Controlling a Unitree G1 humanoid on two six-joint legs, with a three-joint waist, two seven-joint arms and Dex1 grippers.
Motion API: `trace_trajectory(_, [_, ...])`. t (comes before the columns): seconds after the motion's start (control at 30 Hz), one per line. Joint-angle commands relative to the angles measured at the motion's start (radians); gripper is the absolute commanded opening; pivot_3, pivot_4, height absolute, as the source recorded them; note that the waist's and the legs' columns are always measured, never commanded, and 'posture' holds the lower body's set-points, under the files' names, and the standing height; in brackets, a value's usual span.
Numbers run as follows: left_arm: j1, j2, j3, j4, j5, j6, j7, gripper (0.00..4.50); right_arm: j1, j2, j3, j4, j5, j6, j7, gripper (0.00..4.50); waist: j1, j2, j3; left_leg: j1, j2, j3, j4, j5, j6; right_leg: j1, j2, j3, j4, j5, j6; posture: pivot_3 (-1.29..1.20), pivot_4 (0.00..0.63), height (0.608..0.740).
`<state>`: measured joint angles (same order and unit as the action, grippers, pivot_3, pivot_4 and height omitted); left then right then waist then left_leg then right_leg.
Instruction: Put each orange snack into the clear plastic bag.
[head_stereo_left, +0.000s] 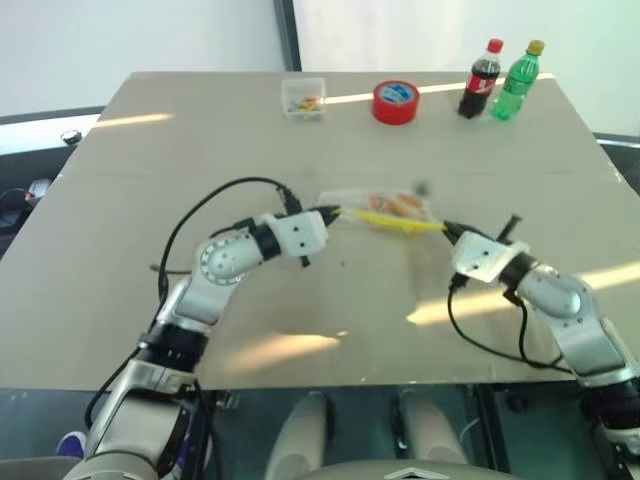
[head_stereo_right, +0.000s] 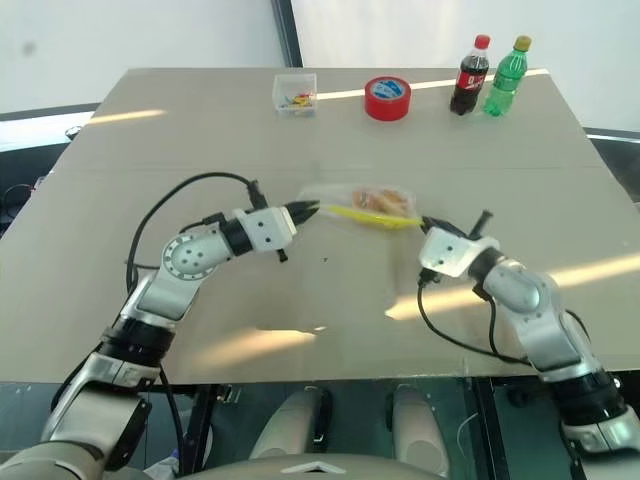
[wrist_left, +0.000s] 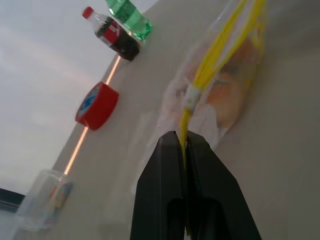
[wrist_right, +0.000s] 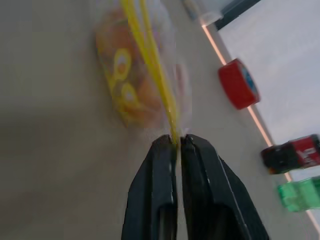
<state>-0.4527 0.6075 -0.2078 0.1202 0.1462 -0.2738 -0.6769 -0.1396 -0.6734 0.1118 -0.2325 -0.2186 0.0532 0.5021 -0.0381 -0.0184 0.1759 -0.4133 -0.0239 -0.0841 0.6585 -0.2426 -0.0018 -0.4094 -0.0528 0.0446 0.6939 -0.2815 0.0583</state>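
The clear plastic bag (head_stereo_left: 385, 205) hangs stretched just above the middle of the table, its yellow strip (head_stereo_left: 395, 222) pulled taut between my two grippers. Orange snacks (head_stereo_left: 405, 203) show through the film inside it; in the right wrist view they are an orange blur (wrist_right: 132, 85) behind the strip. My left gripper (head_stereo_left: 333, 212) is shut on the strip's left end, with its black fingers (wrist_left: 165, 165) pinching the yellow edge. At the strip's right end my right gripper (head_stereo_left: 447, 230) has its fingers (wrist_right: 160, 170) nearly together around the yellow tip.
Along the table's far edge stand a small clear box (head_stereo_left: 303, 99) with colourful bits, a red tape roll (head_stereo_left: 394, 102), a cola bottle (head_stereo_left: 480, 80) and a green bottle (head_stereo_left: 516, 82). Black cables loop beside both arms.
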Motion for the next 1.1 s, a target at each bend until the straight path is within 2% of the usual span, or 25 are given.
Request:
trace_trajectory(0.03, [-0.015, 0.002, 0.013, -0.065, -0.02, 0.024, -0.027, 0.0, 0.046, -0.046, -0.078, -0.145, 0.109, 0.109, 0.112, 2.07, 0.001, 0.0, 0.0, 0.0, 0.0, -0.001, 0.001, 0.0, 0.0, 0.0, 0.0, 0.0, 0.001, 0.0, 0.0, 0.0, 0.15, 0.74])
trace_trajectory(0.07, [-0.022, -0.003, 0.016, -0.066, -0.021, 0.039, -0.029, 0.0, 0.052, -0.058, -0.097, -0.17, 0.13, 0.122, 0.132, 2.64, 0.002, 0.0, 0.0, 0.0, 0.0, -0.002, 0.003, 0.0, 0.0, 0.001, 0.001, -0.001, 0.002, 0.0, 0.0, 0.0, 0.15, 0.74])
trace_trajectory(0.2, [-0.05, -0.016, 0.016, -0.071, -0.023, 0.079, -0.037, 0.0, -0.024, -0.048, -0.106, -0.288, 0.214, 0.212, 0.174, 2.64, -0.003, 0.0, 0.0, 0.001, 0.0, -0.003, 0.008, 0.0, 0.0, 0.005, 0.001, -0.003, 0.001, 0.0, 0.0, 0.0, 0.15, 0.74])
trace_trajectory(0.33, [-0.087, -0.032, 0.004, -0.091, -0.027, 0.127, -0.06, 0.0, -0.218, 0.066, 0.092, -0.285, 0.186, 0.279, 0.199, 2.64, -0.005, 0.0, 0.0, 0.001, 0.001, -0.004, 0.009, 0.0, 0.0, 0.006, 0.003, -0.004, 0.001, 0.0, 0.0, 0.0, 0.15, 0.74])
trace_trajectory(0.5, [-0.114, -0.041, 0.0, -0.114, -0.012, 0.161, -0.076, 0.0, -0.366, 0.162, 0.221, -0.145, 0.099, 0.26, 0.184, 2.64, 0.007, 0.0, 0.0, -0.001, 0.0, -0.006, 0.01, 0.0, 0.0, 0.005, 0.002, -0.006, 0.0, 0.0, 0.0, 0.0, 0.15, 0.74])
trace_trajectory(0.87, [-0.1, -0.035, 0.002, -0.177, 0.02, 0.209, -0.075, 0.0, -0.477, 0.227, 0.252, 0.008, 0.034, 0.166, 0.169, 2.64, 0.001, 0.0, 0.0, -0.001, -0.001, -0.005, 0.01, 0.001, -0.002, 0.004, 0.001, -0.005, 0.0, 0.0, 0.0, 0.0, 0.15, 0.74])
trace_trajectory(0.97, [-0.097, -0.03, 0.003, -0.186, 0.028, 0.208, -0.077, 0.0, -0.483, 0.238, 0.258, 0.017, 0.026, 0.148, 0.175, 1.82, -0.001, 0.0, 0.0, -0.001, -0.001, -0.005, 0.01, 0.001, -0.002, 0.004, 0.001, -0.005, 0.0, 0.0, 0.0, 0.0, 0.15, 0.74])
trace_trajectory(1.1, [-0.097, -0.024, -0.002, -0.19, 0.049, 0.192, -0.07, 0.0, -0.487, 0.251, 0.263, 0.023, 0.016, 0.138, 0.18, 1.82, -0.001, 0.0, 0.0, -0.001, -0.001, -0.005, 0.01, 0.001, -0.001, 0.004, 0.001, -0.005, 0.001, 0.0, 0.0, 0.0, 0.15, 0.74])
